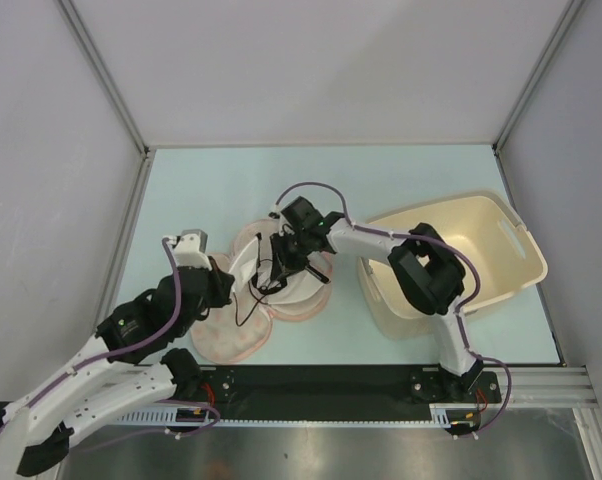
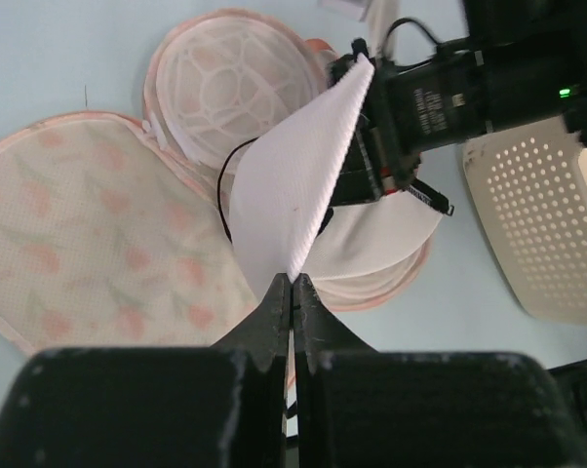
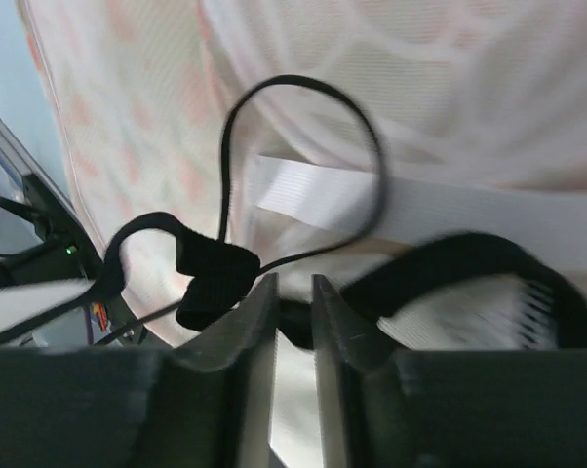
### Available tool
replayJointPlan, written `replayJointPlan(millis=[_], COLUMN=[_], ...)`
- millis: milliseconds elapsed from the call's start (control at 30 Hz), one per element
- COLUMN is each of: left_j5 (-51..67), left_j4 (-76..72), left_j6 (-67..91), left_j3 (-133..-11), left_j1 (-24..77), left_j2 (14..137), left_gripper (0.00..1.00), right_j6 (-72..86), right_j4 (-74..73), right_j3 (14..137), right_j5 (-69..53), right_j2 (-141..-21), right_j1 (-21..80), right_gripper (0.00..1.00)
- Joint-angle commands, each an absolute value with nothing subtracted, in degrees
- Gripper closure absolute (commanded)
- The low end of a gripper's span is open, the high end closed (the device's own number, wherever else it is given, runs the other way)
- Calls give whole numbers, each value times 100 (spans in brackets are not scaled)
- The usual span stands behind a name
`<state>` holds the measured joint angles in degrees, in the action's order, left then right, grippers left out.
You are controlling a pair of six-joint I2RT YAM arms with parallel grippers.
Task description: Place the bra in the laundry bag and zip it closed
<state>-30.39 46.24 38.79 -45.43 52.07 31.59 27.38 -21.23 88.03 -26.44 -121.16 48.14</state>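
One bra cup hangs in the air over the opened laundry bag (image 2: 69,224), the other already down on its lined half. Farthest left in the left wrist view, the bag's patterned flap lies flat on the table (image 1: 231,180), with the paler lined half above and to its right. Next comes the left gripper (image 2: 293,288): its fingers are pressed tight together on the lower tip of the white cup. From there the cup rises as a stretched sheet, its long axis running up and to the right, away from the left fingers and towards the right gripper (image 3: 292,322), which is down at the black band, clear of its upper corner. In the right wrist view those fingers stand close together with only a narrow slot between them; a black strap (image 3: 215,278) loops just ahead and dark edging crosses the slot, but I cannot tell whether anything is truly pinched there. Farthest right, the cream basket (image 2: 547,224) stands apart from all this.

As I judge it, the coming move turns on the lined half lying beneath and beyond the cup, on the right gripper's side, so the right arm is the nearer one to lower the rest of the bra in, while the loose strap could snag on the zip edge
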Motion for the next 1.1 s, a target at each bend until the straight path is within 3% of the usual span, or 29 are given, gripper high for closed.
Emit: replayJointPlan(millis=[0, 100, 300, 533, 800, 967, 1067], left_j5=[-1983, -954, 543, 3072, 5325, 5370, 5160], left_j4=[3693, 3314, 2664, 1189, 265, -289, -133], left_j6=[3683, 3472, 2866, 2373, 2478, 2891, 2918], left_j3=[-4413, -4333, -4324, -4043, -4122, -4096, -4183], left_j1=[4346, 3555, 2455, 1074, 62, 18, -174], left_j2=[3383, 3681, 4367, 5411, 7048, 7628, 7857], left_gripper=[100, 100, 100, 100, 100, 100, 100], right_j6=[2620, 2296, 1960, 1583, 1292, 1248, 1292], right_j4=[-2600, -3014, -3840, -4078, -4368, -4438, -4430], right_j3=[8807, 8850, 8868, 8657, 8666, 8728, 8719], right_j5=[-2532, -2093, -1679, -2215, -2407, -2496, -2496], right_j2=[-11243, -10918, -10539, -10555, -10810, -10977, -11030], right_j1=[4588, 4535, 4158, 3894, 3674, 3648, 3656], right_gripper=[65, 52, 43, 26, 23, 27, 33])
